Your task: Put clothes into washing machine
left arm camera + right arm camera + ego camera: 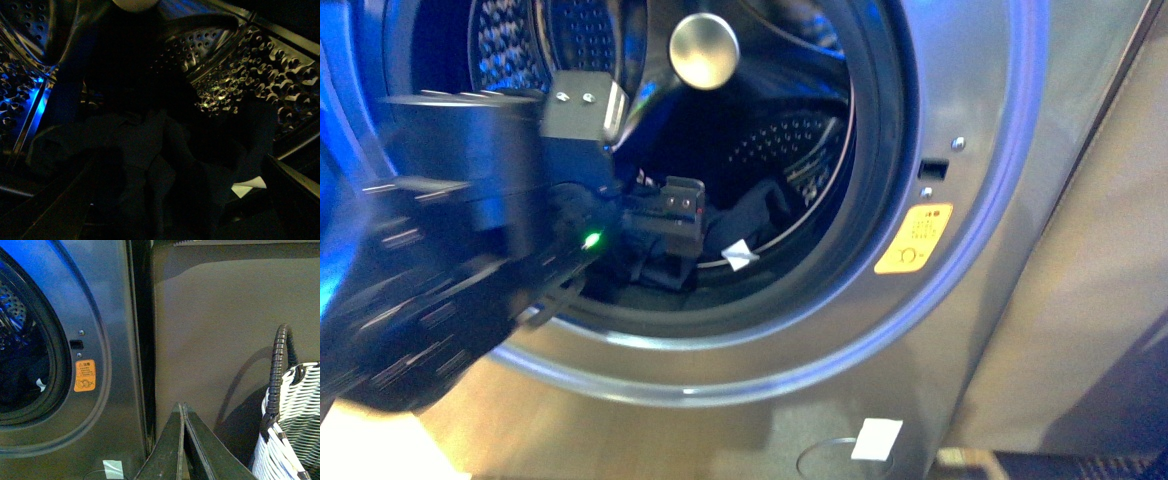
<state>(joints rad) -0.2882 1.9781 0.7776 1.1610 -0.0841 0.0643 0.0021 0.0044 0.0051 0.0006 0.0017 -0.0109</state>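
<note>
The silver-grey washing machine [960, 330] fills the front view, its porthole open. The dark navy clothes [765, 215] lie at the bottom of the steel drum, and their white tag [740, 256] shows. My left arm reaches into the porthole; the left gripper [670, 240] is open just above the clothes. The left wrist view is dim: the clothes [145, 150] lie between the spread fingers [295, 190], with the tag [248, 187] beside one finger. My right gripper [183, 409] is shut and empty, outside the washing machine [110, 340], to its right.
A yellow sticker [914, 238] sits on the washer's front right of the porthole. A brown panel [215, 330] stands to the right of the machine. A white wicker basket [295, 420] with a dark handle stands close beside my right gripper.
</note>
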